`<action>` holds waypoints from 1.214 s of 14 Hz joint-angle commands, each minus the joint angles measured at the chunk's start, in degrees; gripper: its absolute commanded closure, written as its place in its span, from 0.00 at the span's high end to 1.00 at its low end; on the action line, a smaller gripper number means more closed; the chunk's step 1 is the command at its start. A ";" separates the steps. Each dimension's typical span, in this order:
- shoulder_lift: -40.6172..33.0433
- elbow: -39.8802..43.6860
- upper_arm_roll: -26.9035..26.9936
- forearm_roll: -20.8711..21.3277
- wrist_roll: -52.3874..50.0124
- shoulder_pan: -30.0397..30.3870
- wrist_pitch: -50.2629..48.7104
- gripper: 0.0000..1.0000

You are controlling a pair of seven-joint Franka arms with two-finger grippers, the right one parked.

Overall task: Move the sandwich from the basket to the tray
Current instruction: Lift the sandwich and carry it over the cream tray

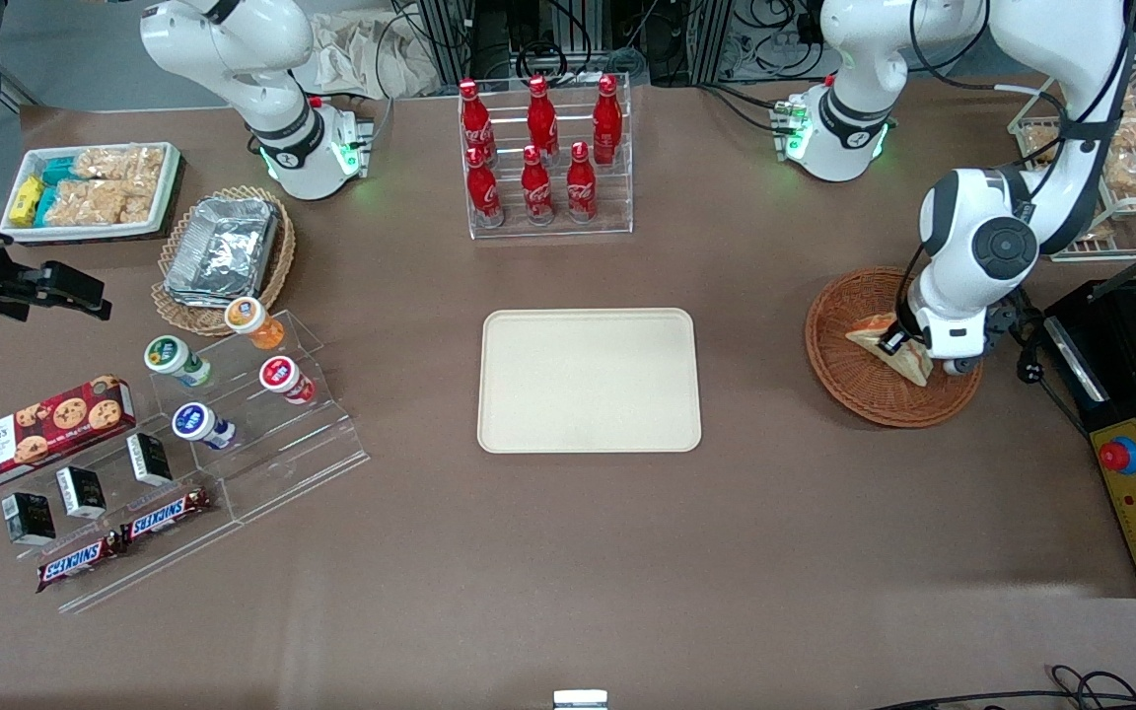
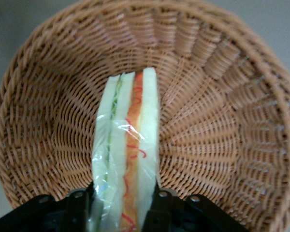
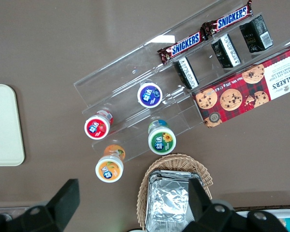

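- Snickers bars (image 1: 124,537) lie nearest the front camera, toward the parked arm's end of the counter (image 1: 568,552)
- Cream tray (image 1: 589,381) sits mid-counter, bare
- Toward the working arm's end, the gripper (image 1: 898,340) reaches over the basket (image 1: 854,385), clamped on the sandwich (image 1: 888,347)
- Wrist view: black fingers (image 2: 160,203) pinch the wrapped sandwich (image 2: 128,145) on both sides over the basket (image 2: 217,121)

The gripper (image 1: 898,345) sits just above the basket (image 1: 849,380), fingers (image 2: 79,205) pressed to both flanks of the sandwich (image 2: 128,154), with the woven rim all round below it. Bare tabletop lies between basket and tray (image 1: 590,381) (whose surface holds nothing). The cola rack (image 1: 546,158) stands farther from the front camera than the tray.
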 commanded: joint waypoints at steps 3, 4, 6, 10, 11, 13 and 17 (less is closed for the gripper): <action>-11.94 7.77 -1.30 0.03 8.18 -1.48 -22.60 0.00; -12.13 12.06 -1.83 -0.32 8.81 -3.49 -27.70 0.00; -9.34 22.78 -2.01 -2.33 9.34 -8.75 -36.07 0.00; 1.19 39.14 -2.63 -8.50 9.17 -18.78 -37.60 0.00; 5.23 43.35 -2.71 -9.02 8.81 -21.50 -36.47 0.00; 11.31 47.25 -2.63 -9.03 8.99 -25.90 -30.60 0.00; 20.81 46.74 -2.54 -7.89 7.67 -32.94 -18.11 0.00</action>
